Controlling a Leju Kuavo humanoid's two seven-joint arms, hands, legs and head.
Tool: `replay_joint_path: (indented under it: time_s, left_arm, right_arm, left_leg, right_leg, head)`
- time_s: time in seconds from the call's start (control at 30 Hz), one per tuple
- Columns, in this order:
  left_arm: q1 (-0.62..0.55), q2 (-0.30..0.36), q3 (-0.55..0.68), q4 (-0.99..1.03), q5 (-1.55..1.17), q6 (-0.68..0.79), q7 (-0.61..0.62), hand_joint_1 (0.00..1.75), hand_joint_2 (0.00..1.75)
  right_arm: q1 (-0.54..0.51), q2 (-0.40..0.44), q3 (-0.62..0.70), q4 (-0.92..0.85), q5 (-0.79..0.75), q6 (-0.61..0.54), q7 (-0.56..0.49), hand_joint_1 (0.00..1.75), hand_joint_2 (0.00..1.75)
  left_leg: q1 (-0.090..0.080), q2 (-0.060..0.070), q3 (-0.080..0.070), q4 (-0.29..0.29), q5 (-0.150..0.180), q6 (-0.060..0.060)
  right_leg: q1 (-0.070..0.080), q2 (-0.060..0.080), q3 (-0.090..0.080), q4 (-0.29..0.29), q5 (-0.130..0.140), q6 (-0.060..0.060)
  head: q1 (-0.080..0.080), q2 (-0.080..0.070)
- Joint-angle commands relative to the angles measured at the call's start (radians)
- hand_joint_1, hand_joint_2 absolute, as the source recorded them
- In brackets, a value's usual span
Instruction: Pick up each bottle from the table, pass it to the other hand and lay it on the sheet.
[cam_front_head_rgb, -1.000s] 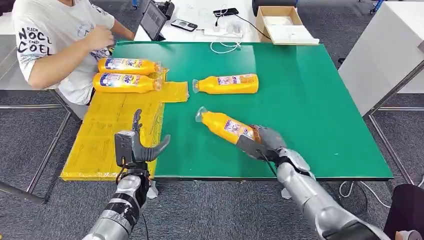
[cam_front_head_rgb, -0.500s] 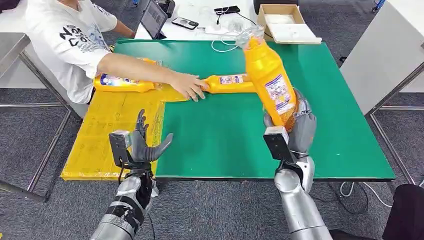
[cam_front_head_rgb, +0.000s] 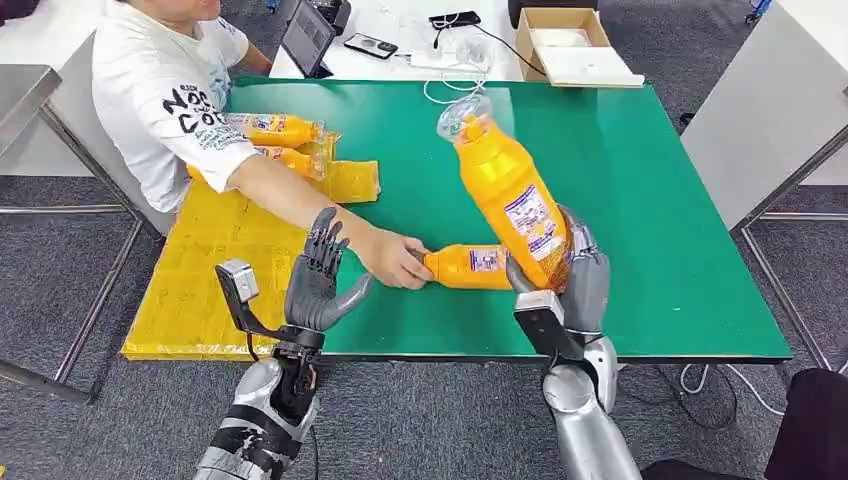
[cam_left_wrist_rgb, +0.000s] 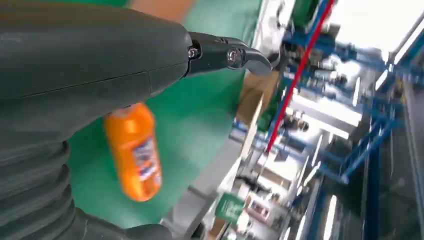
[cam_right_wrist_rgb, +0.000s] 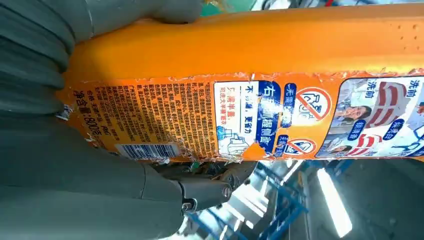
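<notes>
Bottles are the business here, and the one that matters most, the lifted bottle (cam_front_head_rgb: 510, 205), is now held at a slant in the right hand (cam_front_head_rgb: 572, 275), gripped low on its body with the capped neck tilted up and toward the robot's left. A second ago it lay on the green bench (cam_front_head_rgb: 650, 200) under that hand; half a second ago it was higher and farther right. It has since swung inward, toward the middle.

The left hand (cam_front_head_rgb: 322, 280) has risen from its low wait at the bench edge; it holds nothing, with its fingers spread and its palm turned toward the bottle, well apart from it.

A person's hand (cam_front_head_rgb: 395, 258) has dragged the second bottle (cam_front_head_rgb: 470, 267) from the far middle of the bench closer to the robot, where it lies on its side just beside the right hand. Two more bottles (cam_front_head_rgb: 275, 130) lie on the yellow sheet (cam_front_head_rgb: 210, 260), at its far end.

Judging from this, the pickup is finished and the handover is about to start. The gap between the hands has yet to close, and the person's forearm lies between them, which could crowd the pass.
</notes>
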Motion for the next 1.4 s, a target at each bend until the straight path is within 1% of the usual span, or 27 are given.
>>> replay_joint_path:
  time_s: [0.03, 0.13, 0.2, 0.3, 0.33, 0.37, 0.43, 0.47, 0.5, 0.53, 0.6, 0.67, 0.7, 0.73, 0.77, 0.83, 0.87, 0.9, 0.93, 0.97, 1.0, 1.03, 1.07, 1.17, 1.2, 1.23, 1.4]
  left_arm:
    - [0.028, 0.052, -0.133, -0.081, 0.035, -0.021, 0.023, 0.0, 1.75]
    - [0.021, 0.051, -0.138, -0.06, 0.047, -0.03, 0.025, 0.0, 1.75]
    - [0.02, 0.049, -0.14, -0.053, 0.048, -0.031, 0.025, 0.0, 1.75]
    - [0.011, 0.046, -0.148, -0.035, 0.057, -0.042, 0.029, 0.0, 1.75]
    - [0.002, 0.043, -0.155, -0.019, 0.061, -0.05, 0.035, 0.0, 1.75]
    - [-0.005, 0.039, -0.161, -0.006, 0.061, -0.053, 0.037, 0.0, 1.75]
    - [-0.015, 0.036, -0.171, 0.015, 0.064, -0.059, 0.041, 0.0, 1.75]
    - [-0.018, 0.034, -0.172, 0.022, 0.063, -0.057, 0.041, 0.0, 1.75]
    - [-0.018, 0.034, -0.172, 0.022, 0.063, -0.057, 0.041, 0.0, 1.75]
    - [-0.025, 0.033, -0.178, 0.037, 0.062, -0.058, 0.044, 0.0, 1.75]
    - [-0.033, 0.034, -0.182, 0.053, 0.06, -0.059, 0.045, 0.0, 1.75]
    - [-0.038, 0.034, -0.182, 0.061, 0.059, -0.058, 0.044, 0.0, 1.75]
    - [-0.038, 0.034, -0.182, 0.061, 0.059, -0.058, 0.044, 0.0, 1.75]
    - [-0.04, 0.034, -0.182, 0.065, 0.058, -0.059, 0.044, 0.0, 1.75]
    - [-0.041, 0.033, -0.181, 0.068, 0.058, -0.056, 0.044, 0.0, 1.75]
    - [-0.046, 0.03, -0.176, 0.078, 0.063, -0.056, 0.044, 0.0, 1.75]
    - [-0.048, 0.029, -0.173, 0.081, 0.068, -0.058, 0.045, 0.0, 1.75]
    - [-0.051, 0.026, -0.167, 0.086, 0.077, -0.06, 0.045, 0.0, 1.75]
    - [-0.052, 0.025, -0.166, 0.088, 0.08, -0.061, 0.046, 0.0, 1.75]
    - [-0.054, 0.024, -0.164, 0.089, 0.083, -0.06, 0.045, 0.0, 1.75]
    - [-0.055, 0.022, -0.161, 0.09, 0.087, -0.06, 0.045, 0.0, 1.75]
    - [-0.056, 0.017, -0.15, 0.087, 0.101, -0.059, 0.04, 0.0, 1.75]
    - [-0.057, 0.017, -0.149, 0.085, 0.103, -0.059, 0.041, 0.0, 1.75]
    - [-0.057, 0.017, -0.149, 0.085, 0.103, -0.059, 0.041, 0.0, 1.75]
    - [-0.056, 0.018, -0.149, 0.083, 0.103, -0.06, 0.041, 0.0, 1.75]
    - [-0.055, 0.017, -0.146, 0.078, 0.107, -0.058, 0.041, 0.0, 1.75]
    - [-0.049, 0.019, -0.147, 0.064, 0.103, -0.049, 0.04, 0.0, 1.75]
  right_arm:
    - [-0.019, 0.054, 0.088, 0.183, -0.01, 0.016, -0.038, 1.75, 1.75]
    - [-0.032, 0.057, 0.114, 0.211, -0.004, 0.027, -0.031, 1.75, 1.75]
    - [-0.037, 0.063, 0.124, 0.225, 0.002, 0.024, -0.027, 1.75, 1.75]
    - [-0.059, 0.067, 0.167, 0.269, 0.034, 0.023, -0.023, 1.75, 1.75]
    - [-0.084, 0.076, 0.201, 0.317, 0.06, 0.024, -0.012, 1.75, 1.75]
    - [-0.103, 0.086, 0.225, 0.357, 0.079, 0.021, -0.003, 1.75, 1.75]
    - [-0.135, 0.101, 0.265, 0.429, 0.104, 0.008, -0.002, 1.75, 1.75]
    - [-0.142, 0.106, 0.278, 0.448, 0.113, 0.006, 0.0, 1.75, 1.75]
    - [-0.142, 0.106, 0.278, 0.448, 0.113, 0.006, 0.0, 1.75, 1.75]
    - [-0.154, 0.117, 0.303, 0.493, 0.125, 0.003, 0.002, 1.75, 1.75]
    - [-0.161, 0.122, 0.329, 0.53, 0.137, -0.003, 0.003, 1.75, 1.75]
    - [-0.163, 0.125, 0.342, 0.552, 0.14, -0.01, 0.001, 1.75, 1.75]
    - [-0.163, 0.125, 0.342, 0.552, 0.14, -0.01, 0.001, 1.75, 1.75]
    - [-0.166, 0.125, 0.349, 0.564, 0.134, -0.004, -0.003, 1.75, 1.75]
    - [-0.167, 0.123, 0.364, 0.576, 0.141, 0.004, 0.001, 1.75, 1.75]
    - [-0.162, 0.126, 0.39, 0.609, 0.153, 0.009, 0.004, 1.75, 1.75]
    - [-0.159, 0.128, 0.399, 0.621, 0.156, 0.01, 0.003, 1.75, 1.75]
    - [-0.157, 0.131, 0.411, 0.641, 0.16, 0.011, 0.001, 1.75, 1.75]
    - [-0.157, 0.131, 0.418, 0.651, 0.163, 0.011, 0.001, 1.75, 1.75]
    - [-0.152, 0.131, 0.426, 0.66, 0.16, 0.021, -0.002, 1.75, 1.75]
    - [-0.153, 0.132, 0.432, 0.671, 0.161, 0.021, -0.002, 1.75, 1.75]
    - [-0.154, 0.133, 0.44, 0.686, 0.158, 0.036, -0.001, 1.75, 1.75]
    - [-0.153, 0.134, 0.441, 0.687, 0.158, 0.034, -0.002, 1.75, 1.75]
    - [-0.153, 0.134, 0.441, 0.687, 0.158, 0.034, -0.002, 1.75, 1.75]
    - [-0.156, 0.133, 0.441, 0.688, 0.157, 0.036, -0.001, 1.75, 1.75]
    - [-0.158, 0.132, 0.444, 0.693, 0.155, 0.049, 0.002, 1.75, 1.75]
    - [-0.151, 0.131, 0.45, 0.7, 0.149, 0.056, 0.004, 1.75, 1.75]
  left_leg:
    - [0.0, 0.004, 0.009, -0.001, -0.004, 0.001]
    - [0.0, 0.003, 0.006, -0.001, -0.002, 0.0]
    - [0.0, 0.005, 0.011, -0.001, -0.004, 0.001]
    - [0.0, 0.005, 0.011, -0.001, -0.004, 0.001]
    - [0.0, 0.006, 0.012, -0.001, -0.005, 0.001]
    - [0.0, 0.004, 0.005, -0.001, -0.002, 0.001]
    - [0.0, 0.006, 0.01, -0.001, -0.004, 0.001]
    - [0.0, 0.004, 0.006, -0.001, -0.002, 0.001]
    - [0.0, 0.006, 0.008, -0.001, -0.003, 0.001]
    - [0.0, 0.004, 0.005, -0.001, -0.001, 0.0]
    - [0.0, 0.004, 0.008, -0.001, -0.002, 0.001]
    - [0.0, 0.002, 0.009, -0.001, -0.002, 0.001]
    - [0.001, 0.002, 0.005, -0.001, -0.001, 0.0]
    - [0.001, 0.003, 0.007, -0.001, -0.002, 0.001]
    - [0.0, 0.002, 0.004, -0.001, -0.001, 0.0]
    - [0.0, 0.001, 0.008, -0.001, -0.002, 0.001]
    - [0.001, 0.0, 0.004, -0.001, -0.001, 0.0]
    - [0.001, 0.001, 0.008, -0.001, -0.002, 0.001]
    - [0.0, 0.001, 0.004, -0.001, -0.001, 0.0]
    - [0.001, 0.001, 0.007, -0.001, -0.002, 0.0]
    - [0.001, 0.0, 0.004, -0.001, -0.001, 0.0]
    - [0.001, -0.001, 0.007, -0.001, -0.002, 0.0]
    - [0.001, -0.001, 0.003, -0.001, -0.001, 0.0]
    - [0.001, 0.0, 0.005, -0.001, -0.002, 0.001]
    - [0.001, -0.001, 0.003, -0.001, -0.001, 0.0]
    - [0.001, -0.001, 0.006, 0.0, -0.002, 0.001]
    - [0.001, -0.001, 0.002, 0.0, -0.001, 0.0]
  right_leg:
    - [0.001, 0.002, 0.008, -0.002, -0.002, -0.003]
    - [0.001, 0.002, 0.005, -0.001, -0.001, -0.002]
    - [0.001, 0.002, 0.009, -0.001, -0.003, -0.004]
    - [0.001, 0.002, 0.01, -0.001, -0.003, -0.004]
    - [0.001, 0.003, 0.01, -0.001, -0.003, -0.004]
    - [0.001, 0.002, 0.004, -0.001, -0.001, -0.002]
    - [0.001, 0.003, 0.008, -0.001, -0.002, -0.004]
    - [0.001, 0.003, 0.005, -0.001, -0.001, -0.002]
    - [0.001, 0.004, 0.006, -0.001, -0.001, -0.003]
    - [0.001, 0.002, 0.003, -0.001, 0.0, -0.002]
    - [0.001, 0.001, 0.007, -0.001, -0.002, -0.003]
    - [0.001, 0.0, 0.008, -0.001, -0.002, -0.003]
    - [0.001, 0.0, 0.005, -0.001, -0.001, -0.002]
    - [0.001, 0.001, 0.006, -0.001, -0.002, -0.003]
    - [0.001, 0.001, 0.003, -0.001, -0.001, -0.002]
    - [0.001, -0.001, 0.007, -0.001, -0.003, -0.003]
    - [0.001, -0.001, 0.004, -0.001, -0.001, -0.002]
    - [0.001, -0.001, 0.007, -0.002, -0.002, -0.003]
    - [0.001, 0.0, 0.004, -0.001, -0.001, -0.002]
    - [0.001, 0.0, 0.006, -0.001, -0.002, -0.003]
    - [0.001, -0.001, 0.003, -0.001, -0.001, -0.002]
    - [0.001, -0.002, 0.006, -0.001, -0.002, -0.003]
    - [0.001, -0.002, 0.003, -0.001, -0.001, -0.002]
    - [0.001, -0.002, 0.005, -0.001, -0.002, -0.002]
    - [0.001, -0.002, 0.002, -0.001, -0.001, -0.002]
    - [0.001, -0.003, 0.005, -0.001, -0.003, -0.003]
    - [0.001, -0.002, 0.002, -0.001, -0.001, -0.002]
  head:
    - [0.0, 0.0]
    - [0.0, 0.0]
    - [0.0, 0.0]
    - [0.0, 0.0]
    - [0.0, 0.0]
    - [0.0, 0.0]
    - [0.0, 0.0]
    - [0.001, 0.0]
    - [0.0, 0.0]
    - [0.0, 0.0]
    - [0.0, 0.0]
    - [0.001, 0.0]
    - [0.0, 0.0]
    - [0.001, 0.0]
    - [0.0, 0.0]
    - [0.0, 0.0]
    - [0.001, 0.0]
    - [0.001, 0.0]
    - [0.0, 0.0]
    - [0.0, 0.0]
    - [0.0, 0.0]
    - [0.0, 0.0]
    - [0.001, 0.0]
    - [0.0, 0.0]
    - [0.0, 0.0]
    - [0.0, 0.0]
    - [0.0, 0.0]
